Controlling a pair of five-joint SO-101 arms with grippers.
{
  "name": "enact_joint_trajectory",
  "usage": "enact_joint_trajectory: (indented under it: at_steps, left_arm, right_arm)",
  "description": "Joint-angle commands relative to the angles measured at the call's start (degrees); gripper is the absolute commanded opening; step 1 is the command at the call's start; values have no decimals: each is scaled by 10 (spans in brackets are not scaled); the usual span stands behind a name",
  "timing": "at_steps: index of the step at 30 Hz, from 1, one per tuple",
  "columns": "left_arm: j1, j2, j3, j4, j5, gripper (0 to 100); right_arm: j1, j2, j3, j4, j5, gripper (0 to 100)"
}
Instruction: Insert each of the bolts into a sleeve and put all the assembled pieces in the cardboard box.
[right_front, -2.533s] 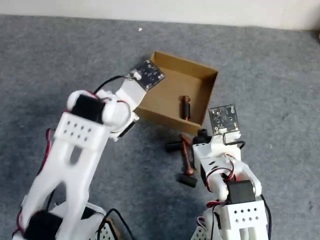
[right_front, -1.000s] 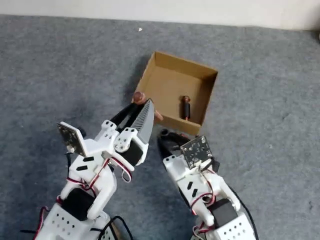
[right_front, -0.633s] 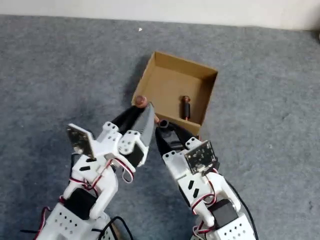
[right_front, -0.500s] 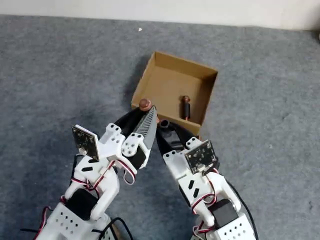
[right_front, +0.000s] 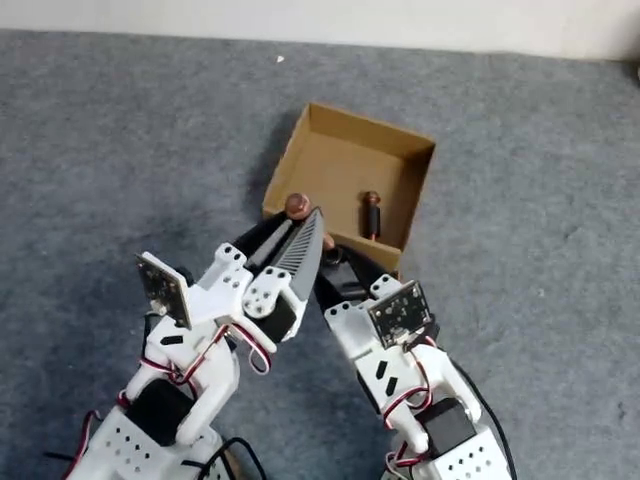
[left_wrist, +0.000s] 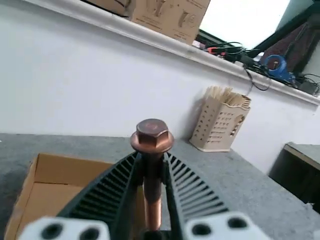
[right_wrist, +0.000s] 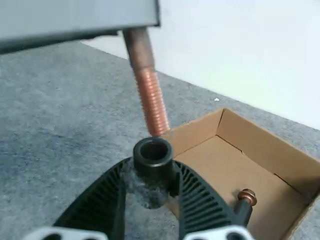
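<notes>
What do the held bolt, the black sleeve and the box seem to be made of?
The bolt looks like copper-coloured metal: smooth, slightly shiny hex head, cut threads; plated or solid, I cannot tell. The sleeve is matte black, perhaps plastic or blackened metal. The box is plain brown cardboard, matte, with folded walls.

White arms (right_front: 205, 375) — red wires (right_front: 252, 348), ribbed dark fingers (left_wrist: 107, 192)

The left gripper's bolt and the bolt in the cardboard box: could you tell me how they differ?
The held bolt is clamped in the left gripper; the boxed bolt lies loose in the cardboard box. The held bolt is bare, its tip near the sleeve in the right gripper; the boxed bolt already wears its own sleeve. Both are copper-coloured.
</notes>
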Motion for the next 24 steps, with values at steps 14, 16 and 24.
enact_joint_trajectory:
  at_steps: [14,16,24]
  left_arm:
    - [30,-7,-12,17,-36,7]
    - [31,-7,-1,27,-42,7]
    - [4,-7,28,27,-45,7]
  right_arm:
    - [0,-7,59,-20,7,5]
    - [6,-7,59,-20,7,5]
    - [7,-7,59,-20,7,5]
